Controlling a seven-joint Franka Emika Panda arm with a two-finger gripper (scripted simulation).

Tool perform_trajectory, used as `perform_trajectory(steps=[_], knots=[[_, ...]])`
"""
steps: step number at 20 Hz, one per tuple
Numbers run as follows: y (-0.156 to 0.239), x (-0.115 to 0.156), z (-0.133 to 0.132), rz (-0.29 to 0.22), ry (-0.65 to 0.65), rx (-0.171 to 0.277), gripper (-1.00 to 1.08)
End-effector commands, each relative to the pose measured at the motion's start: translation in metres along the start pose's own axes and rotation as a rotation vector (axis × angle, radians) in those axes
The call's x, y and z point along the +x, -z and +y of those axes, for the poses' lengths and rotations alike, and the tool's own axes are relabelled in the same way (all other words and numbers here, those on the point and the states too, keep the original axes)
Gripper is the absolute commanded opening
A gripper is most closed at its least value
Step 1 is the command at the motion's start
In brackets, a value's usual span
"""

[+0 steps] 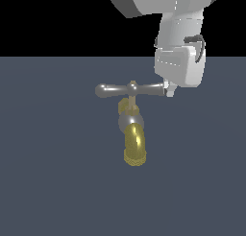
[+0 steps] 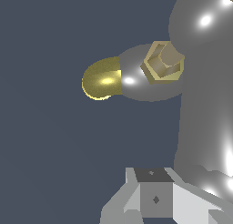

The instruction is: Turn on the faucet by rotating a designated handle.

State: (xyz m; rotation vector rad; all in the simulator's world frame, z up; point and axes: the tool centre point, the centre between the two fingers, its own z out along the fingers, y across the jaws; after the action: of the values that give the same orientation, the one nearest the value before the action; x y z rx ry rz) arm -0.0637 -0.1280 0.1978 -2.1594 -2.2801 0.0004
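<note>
The faucet [image 1: 133, 134] stands in the middle of the exterior view, its brass-yellow spout [image 1: 134, 146] curving down from a silver ball body. On top lies the handle [image 1: 129, 89], a slim silver crossbar. My gripper [image 1: 169, 91] hangs at the bar's end on the exterior view's right, its narrow tips together and touching that end, with nothing between them. In the wrist view the handle [image 2: 200, 104] is a large grey bar close beside my gripper [image 2: 154, 191]. Beyond it are the brass hex stem [image 2: 162, 63] and the spout [image 2: 102, 79].
A flat dark blue-grey floor [image 1: 48, 182] surrounds the faucet. The arm's white body [image 1: 180, 38] comes down from above on the exterior view's right.
</note>
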Motion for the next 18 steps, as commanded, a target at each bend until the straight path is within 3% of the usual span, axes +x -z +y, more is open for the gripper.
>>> perform_trajectory(steps=[1,18], knots=[[0.0,-0.001,0.007,-0.001,0.0,-0.001,-1.0],[0.0,-0.007,0.053,-0.001,0.001,-0.001,-1.0]])
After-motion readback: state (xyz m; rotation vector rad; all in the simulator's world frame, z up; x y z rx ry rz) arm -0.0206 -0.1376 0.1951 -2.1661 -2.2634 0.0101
